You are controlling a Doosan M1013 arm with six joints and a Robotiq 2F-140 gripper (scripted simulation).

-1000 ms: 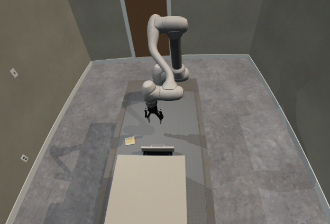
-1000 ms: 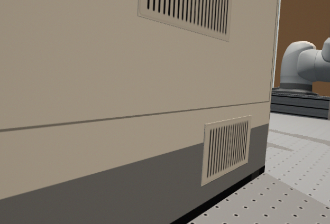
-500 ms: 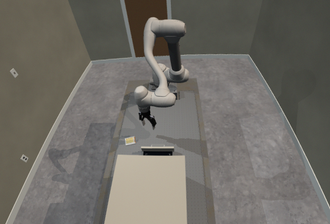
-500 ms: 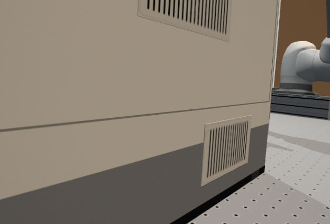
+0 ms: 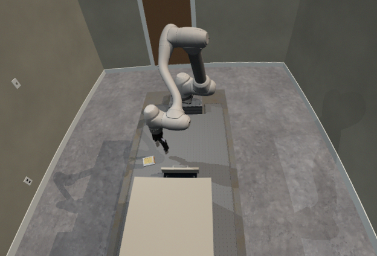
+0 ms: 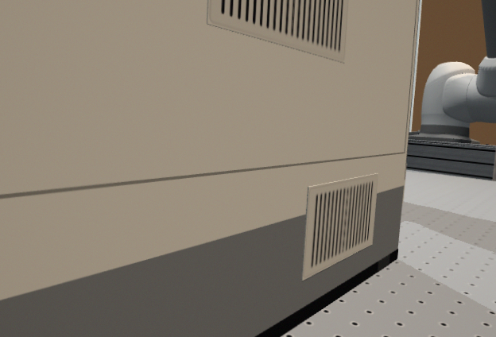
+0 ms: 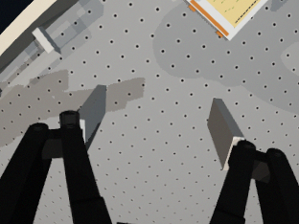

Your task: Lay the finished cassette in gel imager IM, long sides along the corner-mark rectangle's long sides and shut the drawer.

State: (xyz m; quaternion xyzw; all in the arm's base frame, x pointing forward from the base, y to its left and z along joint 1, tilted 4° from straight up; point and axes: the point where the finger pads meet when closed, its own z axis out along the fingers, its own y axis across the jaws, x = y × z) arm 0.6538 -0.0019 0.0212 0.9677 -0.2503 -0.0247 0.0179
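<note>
The cassette FINISHED (image 5: 148, 160) (image 7: 238, 9), a white frame with a yellow face and orange tabs on one side, lies flat on the deck (image 5: 209, 137) (image 7: 158, 191), left of the drawer in the top view. The imager IM (image 5: 170, 217) (image 6: 160, 105) is a large beige box. Its drawer (image 5: 179, 170) (image 7: 23, 30) stands out from the box, with a dark inside and two corner marks showing; how far it is out is hard to tell. Its handle (image 5: 180, 166) (image 7: 44, 40) faces the arm. My gripper (image 5: 162, 148) (image 7: 158, 105) is partly open and empty, above the deck near the cassette.
IM's housing hides the rear part of the drawer in the top view. The arm's base (image 5: 194, 108) (image 6: 448, 156) stands at the far end of the deck. The exterior view shows mostly IM's side, not the drawer, cassette or gripper.
</note>
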